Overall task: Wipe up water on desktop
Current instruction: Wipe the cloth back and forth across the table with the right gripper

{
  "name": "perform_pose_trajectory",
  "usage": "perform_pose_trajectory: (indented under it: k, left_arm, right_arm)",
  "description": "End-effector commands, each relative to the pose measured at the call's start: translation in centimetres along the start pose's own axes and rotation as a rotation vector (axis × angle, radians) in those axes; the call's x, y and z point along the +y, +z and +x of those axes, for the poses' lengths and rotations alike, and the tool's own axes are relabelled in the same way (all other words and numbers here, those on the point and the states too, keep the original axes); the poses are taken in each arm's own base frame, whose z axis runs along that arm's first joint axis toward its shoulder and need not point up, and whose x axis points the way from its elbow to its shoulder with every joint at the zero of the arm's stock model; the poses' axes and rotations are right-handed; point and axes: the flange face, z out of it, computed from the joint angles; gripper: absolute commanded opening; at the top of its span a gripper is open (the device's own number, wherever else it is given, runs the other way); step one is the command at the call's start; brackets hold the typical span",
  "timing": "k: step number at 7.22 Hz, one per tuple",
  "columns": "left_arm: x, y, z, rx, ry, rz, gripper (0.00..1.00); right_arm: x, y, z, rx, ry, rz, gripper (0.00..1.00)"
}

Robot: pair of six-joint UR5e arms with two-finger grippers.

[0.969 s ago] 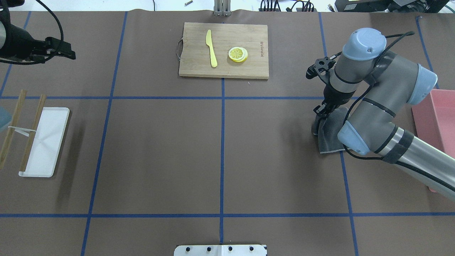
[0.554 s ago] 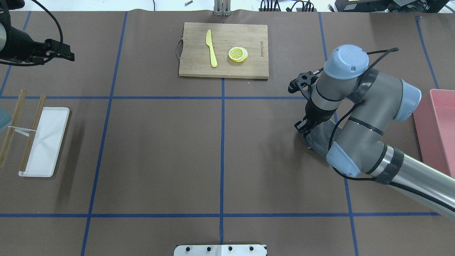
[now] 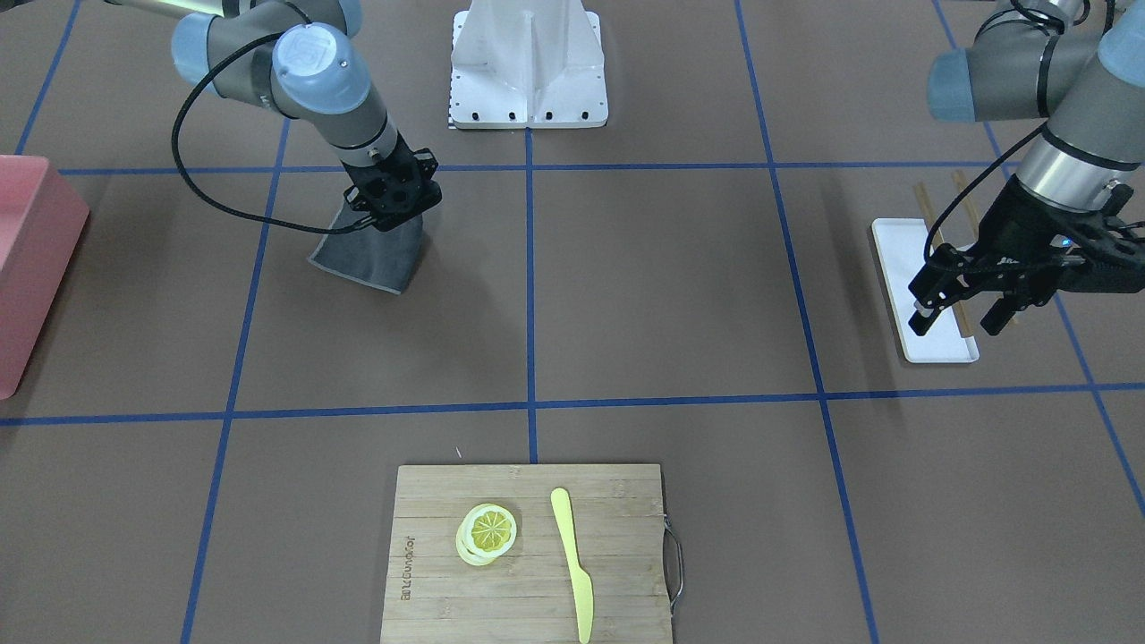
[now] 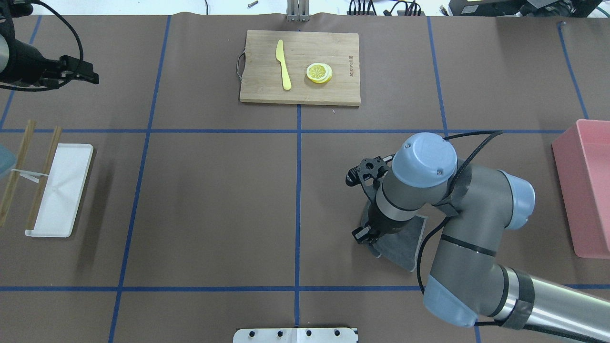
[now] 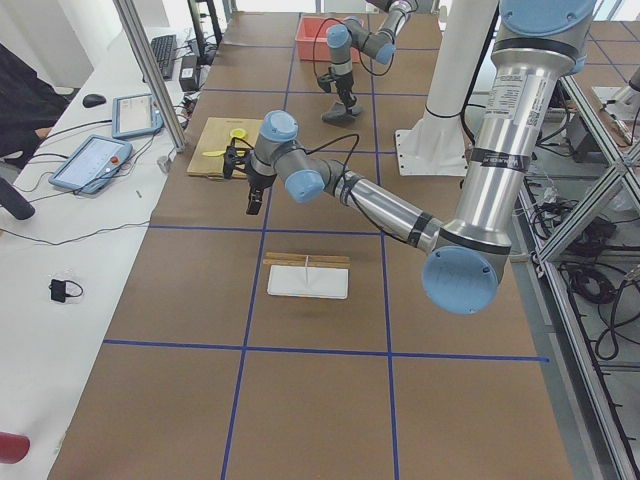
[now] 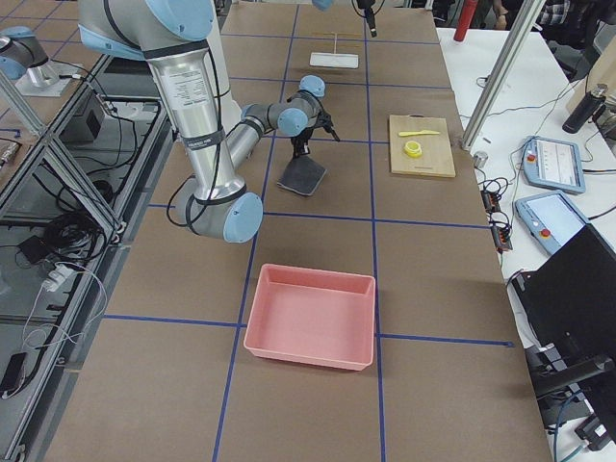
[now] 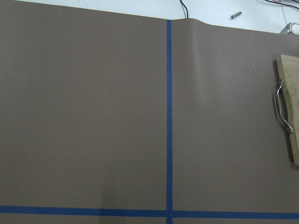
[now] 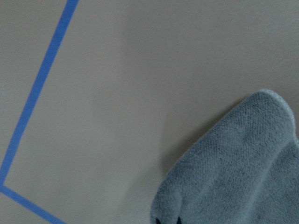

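Observation:
The brown desktop (image 4: 214,190) with blue tape lines shows no water that I can make out. My right gripper (image 4: 368,237) is shut on a grey cloth (image 4: 402,243) and holds it hanging down onto the desktop right of the centre line, near the robot's side. In the front view the gripper (image 3: 386,215) stands over the cloth (image 3: 371,255). The right wrist view shows a cloth corner (image 8: 233,163) on the bare surface. My left gripper (image 3: 962,315) is open and empty, hovering by the white tray; it also shows in the overhead view (image 4: 88,75).
A bamboo cutting board (image 4: 267,90) with a yellow knife (image 4: 284,64) and a lemon slice (image 4: 319,73) lies at the far middle. A white tray (image 4: 71,166) with chopsticks (image 4: 45,176) is at the left. A pink bin (image 4: 588,190) stands at the right edge.
My right arm has dragged the grey cloth across the desktop, toward the centre line and toward the robot's side. The left arm has barely moved.

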Motion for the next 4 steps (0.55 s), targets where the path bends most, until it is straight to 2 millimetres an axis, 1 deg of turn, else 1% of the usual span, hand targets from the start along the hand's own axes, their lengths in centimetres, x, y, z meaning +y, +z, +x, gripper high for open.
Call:
perform_pose_trajectory:
  k: [1, 2, 3, 4]
  left_arm:
    - [0.0, 0.1, -0.1, -0.001, 0.000, -0.001, 0.98]
    - [-0.1, 0.1, 0.0, 0.000, -0.003, 0.000, 0.98]
    - [-0.1, 0.1, 0.2, 0.003, -0.001, 0.001, 0.98]
    - [-0.1, 0.1, 0.2, 0.002, -0.001, 0.000, 0.98]
  right_arm:
    - [1.0, 1.3, -1.4, 0.020, 0.013, 0.002, 0.00]
    - [-1.2, 0.7, 1.7, 0.056, 0.032, 0.025, 0.00]
    - [-2.4, 0.4, 4.2, 0.080, 0.010, 0.028, 0.00]
    - [-2.5, 0.9, 7.0, 0.108, -0.005, 0.013, 0.00]
